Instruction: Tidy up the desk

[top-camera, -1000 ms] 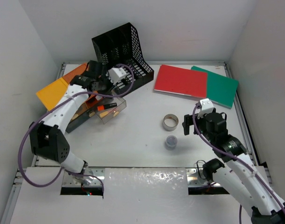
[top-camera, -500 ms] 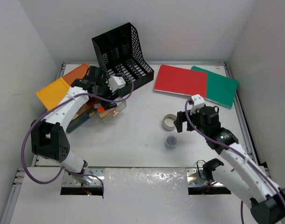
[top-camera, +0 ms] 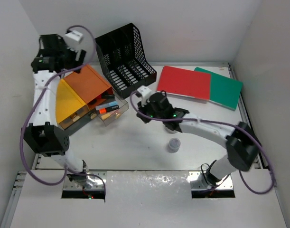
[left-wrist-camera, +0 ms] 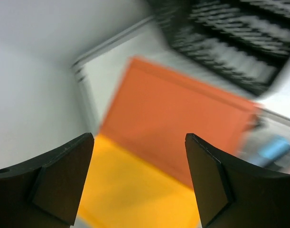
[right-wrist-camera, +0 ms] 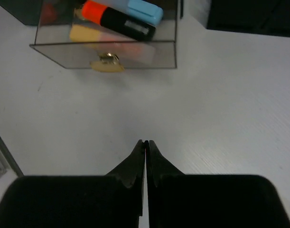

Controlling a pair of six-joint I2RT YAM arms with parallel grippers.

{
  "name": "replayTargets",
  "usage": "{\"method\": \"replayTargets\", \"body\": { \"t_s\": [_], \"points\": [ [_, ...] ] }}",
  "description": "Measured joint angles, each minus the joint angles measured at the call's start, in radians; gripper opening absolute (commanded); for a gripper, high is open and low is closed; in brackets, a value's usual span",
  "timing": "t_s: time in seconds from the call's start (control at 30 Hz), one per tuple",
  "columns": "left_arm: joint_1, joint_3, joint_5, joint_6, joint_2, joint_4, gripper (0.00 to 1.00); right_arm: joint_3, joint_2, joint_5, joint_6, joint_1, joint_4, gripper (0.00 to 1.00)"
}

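A moment ago the left gripper (left-wrist-camera: 139, 138) was down by the drawer. Now it is up high at the back left corner. Its fingers are wide apart with nothing between them, above an orange drawer box and a yellow drawer box. The right gripper (right-wrist-camera: 145, 144) has swung from the right side over to the clear drawer (right-wrist-camera: 104, 47). Its fingers are pressed together on nothing. The drawer holds an orange and black marker (right-wrist-camera: 117, 20), a blue thing (right-wrist-camera: 145, 9) and a pale yellow thing (right-wrist-camera: 85, 34). The white desk (top-camera: 135, 147) lies under it all.
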Motion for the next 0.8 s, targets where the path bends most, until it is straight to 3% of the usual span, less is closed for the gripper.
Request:
{"method": "replayTargets", "body": {
  "t_s": [0.13, 0.3, 0.57, 0.8],
  "points": [
    [0.149, -0.006, -0.006, -0.039, 0.065, 0.002, 0.75, 0.177, 0.224, -0.010, 0.000, 0.041, 0.032, 0.00],
    [0.225, -0.125, -0.003, -0.047, 0.112, -0.031, 0.75, 0.343, 0.455, -0.022, 0.002, 0.076, 0.034, 0.00],
    [0.250, -0.246, -0.009, -0.018, 0.114, 0.003, 0.74, 0.490, 0.612, -0.029, 0.001, 0.101, 0.045, 0.00],
    [0.250, -0.304, -0.006, 0.024, 0.097, 0.054, 0.74, 0.725, 0.777, -0.027, -0.002, 0.101, 0.147, 0.00]
  ]
}}
